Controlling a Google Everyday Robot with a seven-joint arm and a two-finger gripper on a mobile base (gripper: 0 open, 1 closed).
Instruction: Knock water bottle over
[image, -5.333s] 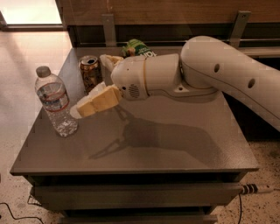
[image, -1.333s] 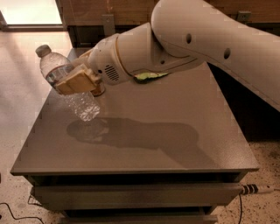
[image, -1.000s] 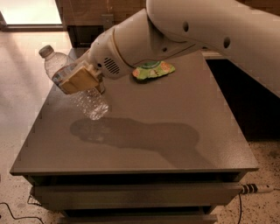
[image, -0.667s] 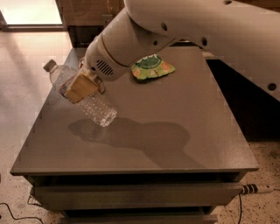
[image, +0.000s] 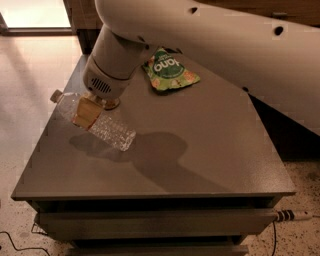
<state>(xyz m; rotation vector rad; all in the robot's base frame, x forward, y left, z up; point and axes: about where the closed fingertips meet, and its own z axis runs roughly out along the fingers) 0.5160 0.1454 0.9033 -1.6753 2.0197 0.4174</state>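
Camera view. Finds the gripper (image: 86, 112) down-left of the green pouch (image: 170, 70), low over the table (image: 200, 150), laid across the middle of the water bottle (image: 111, 134). It is pinching the bottle, not merely overlapping it here. Places the bottle further from the pouch than the gripper, steeply tipped: cap out toward the table edge away from the pouch, base on the tabletop nearer the front. Not flat yet; cap end held up by the gripper. Judges the knock nearly done. To finish well: press down and away from the pouch, slowly, so as not to roll the bottle off that edge; release cleanly; lift straight up and clear without dragging it along; check for a bottle lying on its side, at rest.
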